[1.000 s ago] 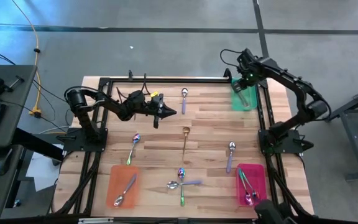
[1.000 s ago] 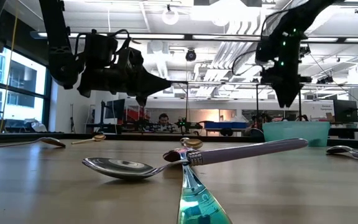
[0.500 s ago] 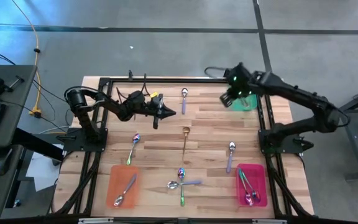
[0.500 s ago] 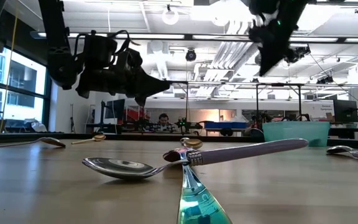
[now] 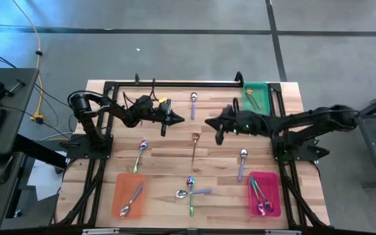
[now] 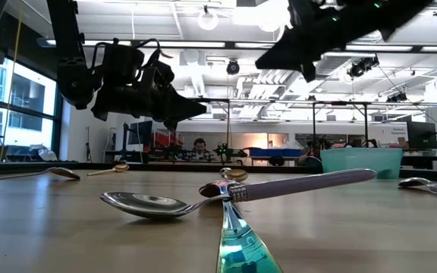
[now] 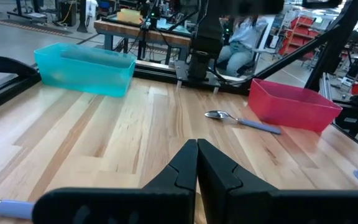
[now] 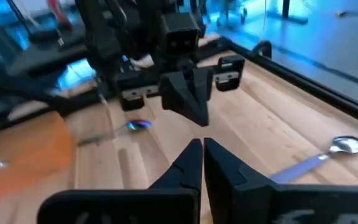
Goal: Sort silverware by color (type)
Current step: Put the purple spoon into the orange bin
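1. I have the right gripper (image 5: 209, 122) stretched over the middle of the table (image 5: 220, 147), raised above the wood, fingers pressed together and holding nothing; its wrist view shows the two tips meeting.
2. My left gripper (image 5: 180, 118) hangs facing it from the table's left half, its fingers likewise pinched to a point and empty.
3. The gold spoon (image 5: 194, 147) lies on bare wood just below the gap between the two grippers.
4. A silver spoon with a lilac handle (image 5: 193, 103) rests near the far edge; another lilac-handled spoon (image 5: 241, 163) lies toward the right edge, beside the pink tray (image 5: 273, 183).
5. A rainbow spoon (image 5: 140, 155) lies in the left half, above the orange tray (image 5: 119, 186), which carries a silver spoon (image 5: 131, 198).
6. Near the front edge, a crossed cluster of two spoons (image 5: 191, 192) sits mid-table.
7. The pink tray holds rainbow spoons (image 5: 260, 196); the green tray (image 5: 261, 88) in the far right corner holds a gold one (image 5: 252, 98).
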Tool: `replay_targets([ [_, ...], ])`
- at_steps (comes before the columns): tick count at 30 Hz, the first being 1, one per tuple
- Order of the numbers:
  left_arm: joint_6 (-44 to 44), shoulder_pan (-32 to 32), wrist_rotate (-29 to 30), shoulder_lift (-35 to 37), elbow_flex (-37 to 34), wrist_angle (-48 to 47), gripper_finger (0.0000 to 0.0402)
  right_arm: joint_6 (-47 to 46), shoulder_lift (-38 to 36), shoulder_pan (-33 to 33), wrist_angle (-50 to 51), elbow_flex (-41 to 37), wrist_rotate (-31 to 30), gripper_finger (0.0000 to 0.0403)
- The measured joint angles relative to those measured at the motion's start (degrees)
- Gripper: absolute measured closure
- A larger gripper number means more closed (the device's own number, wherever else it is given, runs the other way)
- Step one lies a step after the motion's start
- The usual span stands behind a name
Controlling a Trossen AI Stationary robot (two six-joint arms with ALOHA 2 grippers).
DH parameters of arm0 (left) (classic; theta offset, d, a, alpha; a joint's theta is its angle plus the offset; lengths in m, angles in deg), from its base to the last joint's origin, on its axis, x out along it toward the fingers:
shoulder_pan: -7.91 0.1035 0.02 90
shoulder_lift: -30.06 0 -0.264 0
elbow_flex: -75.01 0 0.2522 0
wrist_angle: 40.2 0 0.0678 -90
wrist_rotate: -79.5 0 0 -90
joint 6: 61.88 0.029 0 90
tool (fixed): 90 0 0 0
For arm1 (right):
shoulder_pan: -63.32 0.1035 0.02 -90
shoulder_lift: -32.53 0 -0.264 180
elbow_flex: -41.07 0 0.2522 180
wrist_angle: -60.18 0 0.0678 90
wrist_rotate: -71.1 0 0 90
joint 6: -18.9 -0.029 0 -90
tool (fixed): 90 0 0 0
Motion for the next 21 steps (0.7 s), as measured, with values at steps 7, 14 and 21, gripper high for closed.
replay_targets([
  [7, 1.99, -2.92, 0.46, 0.0, 0.0, 0.0, 0.0401, -5.61, 0.0, 8.23, -6.14, -6.26, -7.91, 0.0402],
  [14, 3.64, -7.81, 2.1, 0.0, 0.02, -1.66, 0.0401, -6.04, 0.0, 14.9, -4.11, -3.91, -11.24, 0.0403],
  [21, 2.45, -11.89, 4.39, 0.0, 0.04, -8.75, 0.0401, -5.86, 0.0, 19.23, -0.34, -0.41, -12.03, 0.0403],
])
